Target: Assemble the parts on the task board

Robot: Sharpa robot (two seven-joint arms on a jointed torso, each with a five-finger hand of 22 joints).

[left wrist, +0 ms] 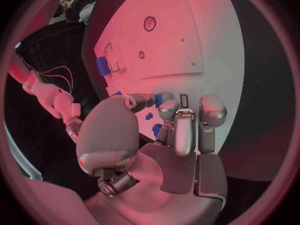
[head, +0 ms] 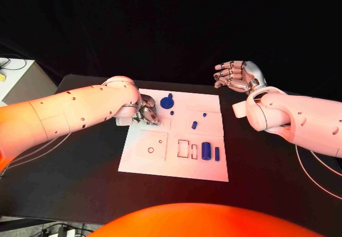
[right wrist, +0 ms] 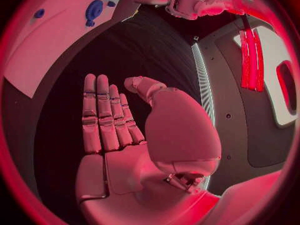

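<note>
Hovering over the task board's [head: 178, 163] far-left corner, the left hand [head: 148, 112] curls, holding a small part (likely about to release it). Blue parts [head: 206, 150] lie scattered on the board. The right hand [head: 238, 75] waits spread, off the board over the surface [head: 71, 187].

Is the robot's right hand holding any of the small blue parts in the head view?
No: the right hand is raised over the black table, beside the white task board, fingers curled on nothing.

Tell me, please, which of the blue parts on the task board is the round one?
The round blue part at the task board's far edge, beside the left hand; the other blue parts are small pegs or cylinders lying on their sides.
</note>
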